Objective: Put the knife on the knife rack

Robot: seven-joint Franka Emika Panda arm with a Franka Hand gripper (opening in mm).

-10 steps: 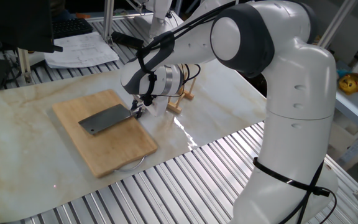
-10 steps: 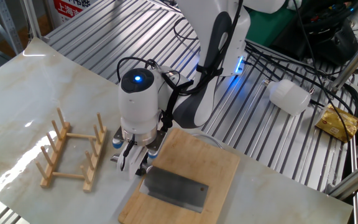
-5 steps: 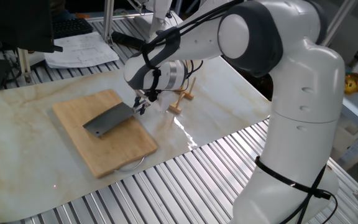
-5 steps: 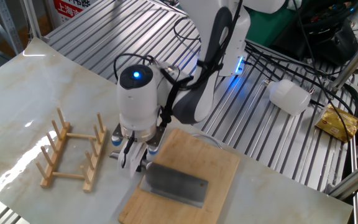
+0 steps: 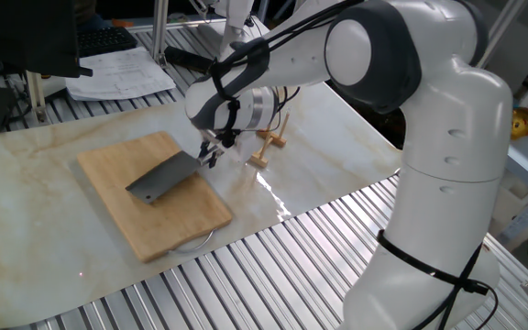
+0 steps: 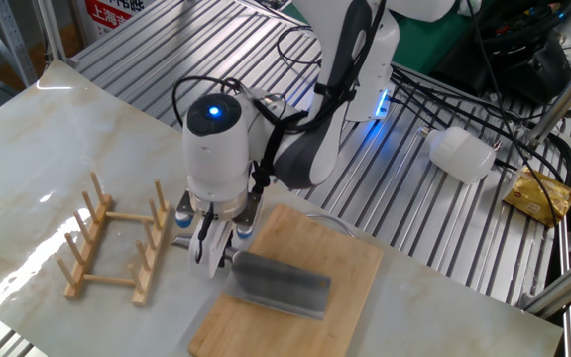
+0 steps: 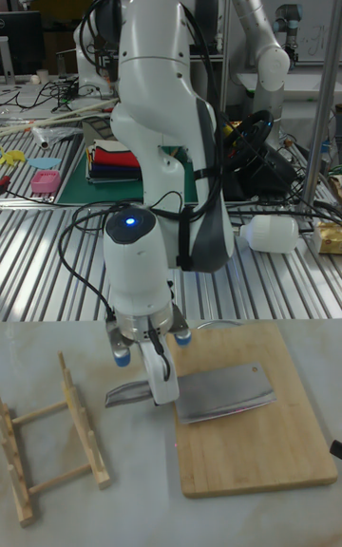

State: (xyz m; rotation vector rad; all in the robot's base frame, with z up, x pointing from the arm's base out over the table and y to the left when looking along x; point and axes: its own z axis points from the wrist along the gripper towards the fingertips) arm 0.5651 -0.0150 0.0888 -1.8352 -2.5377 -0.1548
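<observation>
1. The gripper (image 7: 152, 378) clamps the handle of the knife (image 7: 226, 391), whose broad grey blade tilts above the bamboo cutting board (image 7: 275, 447).
2. From the tall fixed view, the handle end juts out left of the fingers (hidden in one other view).
3. The knife rack (image 6: 117, 241) stands empty on the marble table (image 6: 38, 139), just beside the gripper.
4. In one fixed view, the arm mostly hides the knife rack (image 5: 269, 142).
</observation>
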